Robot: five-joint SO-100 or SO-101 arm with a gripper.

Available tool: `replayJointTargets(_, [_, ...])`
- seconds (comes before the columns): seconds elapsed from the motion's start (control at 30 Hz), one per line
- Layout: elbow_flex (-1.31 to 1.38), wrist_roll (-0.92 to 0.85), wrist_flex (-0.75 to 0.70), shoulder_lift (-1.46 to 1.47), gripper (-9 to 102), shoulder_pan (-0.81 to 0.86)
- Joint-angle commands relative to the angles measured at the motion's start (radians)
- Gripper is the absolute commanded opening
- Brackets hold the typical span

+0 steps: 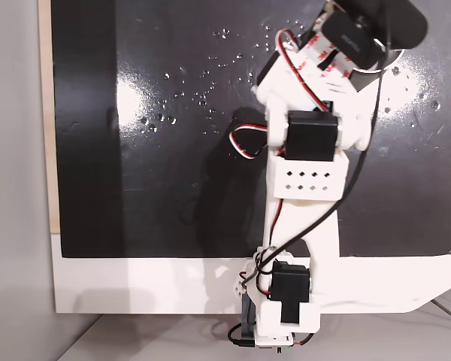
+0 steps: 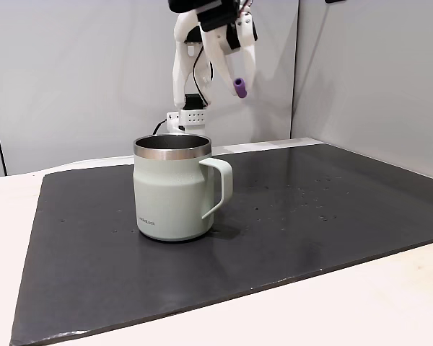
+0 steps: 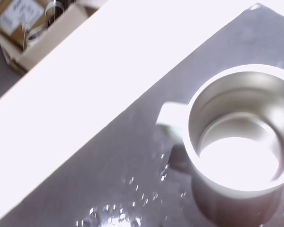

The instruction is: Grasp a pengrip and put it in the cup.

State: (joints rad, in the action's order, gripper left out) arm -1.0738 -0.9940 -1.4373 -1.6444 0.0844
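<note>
In a fixed view from above, the arm (image 1: 304, 188) is reaching across the black mat (image 1: 173, 150). In a fixed view from the side, the pincer (image 2: 239, 85) is pinching the pengrip (image 2: 239, 87) high above and behind the cup (image 2: 172, 189): grasp done, drop remaining. In the wrist view, the cup (image 3: 239, 184) is standing empty, its steel inside bare.

Plenty of air around the hand (image 2: 234, 81), high in the upper middle of a fixed view, well above the pale grey-green steel-lined mug (image 2: 175, 189). The mug's open mouth (image 3: 239, 127) is unblocked. The black mat (image 2: 332, 194) on the bench is bare at right.
</note>
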Motion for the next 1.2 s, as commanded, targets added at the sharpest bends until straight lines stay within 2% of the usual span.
replayJointTargets(0.0, [0.137, 0.006, 0.008, 0.003, 0, 0.083])
replayJointTargets(0.23, [0.347, -0.029, -0.002, 0.189, 0, 0.21])
replayJointTargets(0.57, [0.706, -0.04, -0.061, 0.528, 0, 0.255])
replayJointTargets(0.67, [0.925, -0.046, -0.163, 0.676, 0, 0.262])
replayJointTargets(0.8, [1.353, -0.069, -0.341, 0.914, 0, 0.27])
replayJointTargets(1.07, [1.355, -0.087, -0.344, 0.923, 2, 0.296])
replayJointTargets(1.17, [1.353, -0.087, -0.345, 0.923, 9, 0.299])
